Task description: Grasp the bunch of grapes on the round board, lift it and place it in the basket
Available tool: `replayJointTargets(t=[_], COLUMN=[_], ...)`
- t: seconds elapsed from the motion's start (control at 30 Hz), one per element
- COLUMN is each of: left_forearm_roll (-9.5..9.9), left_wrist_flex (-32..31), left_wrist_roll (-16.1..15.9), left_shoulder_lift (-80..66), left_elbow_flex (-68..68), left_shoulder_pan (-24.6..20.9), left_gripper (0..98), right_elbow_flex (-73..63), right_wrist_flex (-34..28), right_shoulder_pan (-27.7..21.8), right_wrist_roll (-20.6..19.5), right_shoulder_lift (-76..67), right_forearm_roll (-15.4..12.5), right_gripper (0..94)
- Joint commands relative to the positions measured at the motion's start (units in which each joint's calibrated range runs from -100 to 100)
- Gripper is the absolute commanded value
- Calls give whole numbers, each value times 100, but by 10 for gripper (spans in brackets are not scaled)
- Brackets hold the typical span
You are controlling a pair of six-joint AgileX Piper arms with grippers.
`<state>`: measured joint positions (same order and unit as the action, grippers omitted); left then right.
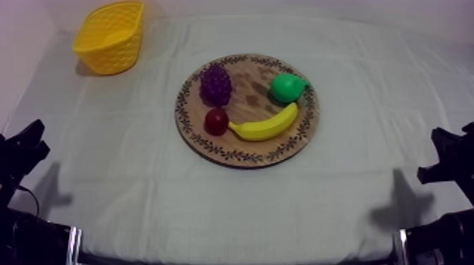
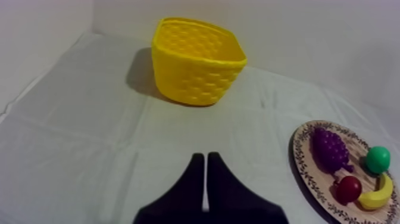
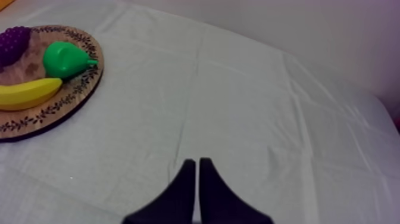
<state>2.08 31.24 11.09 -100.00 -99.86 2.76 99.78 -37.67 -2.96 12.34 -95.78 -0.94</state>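
The purple bunch of grapes point(image 1: 216, 84) lies on the upper left part of the round wooden board point(image 1: 247, 155) in the middle of the table. The yellow basket point(image 1: 109, 35) stands upright at the far left corner. My left gripper point(image 1: 27, 143) hangs above the table at the left edge, far from both. In the left wrist view its fingers lie together as a narrow wedge, shut on nothing point(image 2: 205, 159), aimed between the basket point(image 2: 199, 59) and the grapes point(image 2: 329, 149). My right gripper point(image 1: 446, 151) hangs above the table at the right edge, likewise shut point(image 3: 197, 162), with the grapes point(image 3: 13, 43) far off.
Sharing the board with the grapes are a green pear point(image 1: 288, 87), a banana point(image 1: 264, 127) and a small red fruit point(image 1: 216, 121) just below the grapes. Bare cloth lies between the board and the basket and on both sides of the board.
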Motion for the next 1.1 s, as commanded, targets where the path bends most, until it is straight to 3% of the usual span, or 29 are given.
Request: replayJointTargets(t=[0.0, 0.3, 0.43, 0.57, 0.83, 1.07], left_forearm_roll=[-1, 19, -149, -284, -331, -445], left_wrist_flex=[-3, 73, 83, 193, 852, 1399], left_wrist_roll=[1, -356, -496, -708, -964, -1143], left_shoulder_lift=[0, 13, 375, 1147, 2825, 3875], left_elbow_flex=[-3, 25, 359, 1166, 3348, 4659], left_shoulder_pan=[3, -12, 5, 55, 361, 346], left_gripper=[1, 0, 0, 0, 0, 0], right_elbow_flex=[-1, -1, -1, -1, -1, -1], right_wrist_flex=[-7, -7, -7, -7, -7, -7], right_shoulder_pan=[-3, -3, -3, -3, -3, -3], right_wrist_roll=[0, 0, 0, 0, 0, 0], right_shoulder_lift=[2, 2, 2, 2, 2, 2], right_forearm_roll=[-1, -1, -1, -1, -1, -1], right_gripper=[3, 3, 3, 3, 3, 3])
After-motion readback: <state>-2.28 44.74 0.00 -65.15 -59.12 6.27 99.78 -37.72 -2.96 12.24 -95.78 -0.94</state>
